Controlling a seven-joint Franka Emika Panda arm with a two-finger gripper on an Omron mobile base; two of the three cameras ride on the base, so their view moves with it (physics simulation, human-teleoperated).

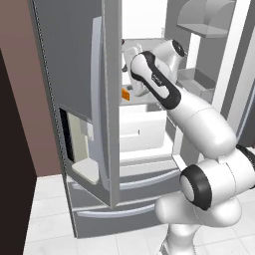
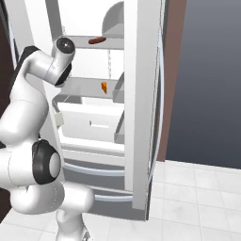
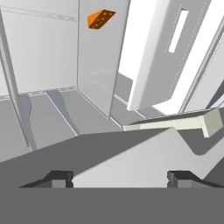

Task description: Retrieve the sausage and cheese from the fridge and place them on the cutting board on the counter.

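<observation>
The fridge (image 1: 74,60) stands with both doors swung open, and my arm reaches into its white interior. The sausage (image 2: 96,41), slim and reddish-brown, lies on an upper shelf. The orange cheese (image 2: 104,86) wedge sits on the shelf below and also shows beside my forearm as cheese (image 1: 125,93). In the hand view the cheese (image 3: 100,18) is far off at the top, well beyond my gripper (image 3: 120,179). Its fingertips (image 3: 61,178) stand wide apart with nothing between them, so it is open. The cutting board and the counter are out of view.
A white crisper drawer (image 1: 139,129) sits under the shelves. The open left door (image 1: 110,99) and right door (image 2: 141,94) flank my arm closely. Door bins (image 1: 199,82) hang on the right door. Grey bottom drawers (image 1: 124,209) close off the fridge base above the white tiled floor (image 2: 197,197).
</observation>
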